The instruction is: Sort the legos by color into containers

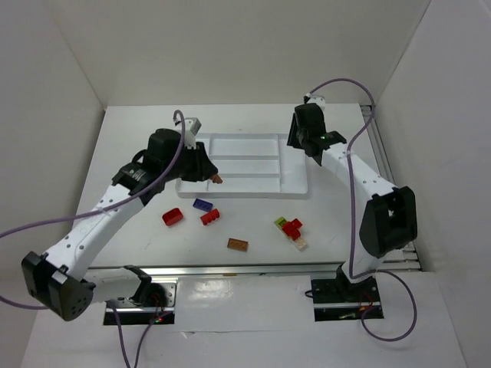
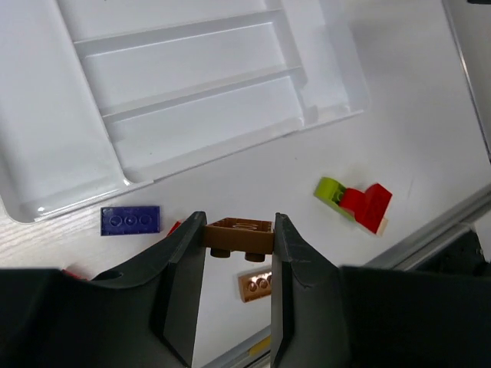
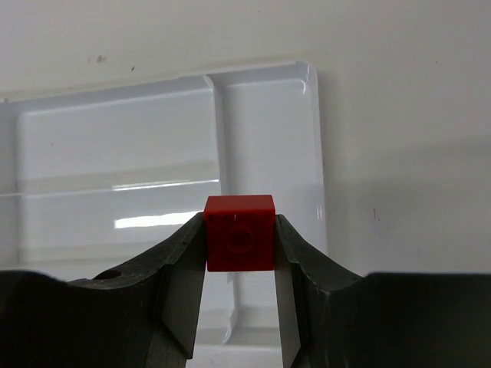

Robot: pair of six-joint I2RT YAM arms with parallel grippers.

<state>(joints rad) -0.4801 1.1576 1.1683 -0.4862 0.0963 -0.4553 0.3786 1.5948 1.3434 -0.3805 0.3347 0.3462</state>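
Observation:
My left gripper (image 2: 239, 239) is shut on an orange-brown lego (image 2: 239, 234) and holds it in the air at the white tray's (image 1: 253, 190) front left edge (image 1: 217, 179). My right gripper (image 3: 239, 244) is shut on a red lego (image 3: 239, 230) above the tray's right end (image 3: 311, 153), over the sideways slot (image 1: 301, 144). On the table in front of the tray lie two red legos (image 1: 173, 217) (image 1: 209, 217), a dark blue one (image 1: 202, 205), an orange-brown one (image 1: 237, 244), and a cluster of yellow-green (image 1: 281, 222), red (image 1: 292, 228) and tan (image 1: 299, 243). The tray's slots look empty.
White walls enclose the table on the left, back and right. A metal rail (image 1: 253, 270) runs along the near edge by the arm bases. Purple cables loop off both arms.

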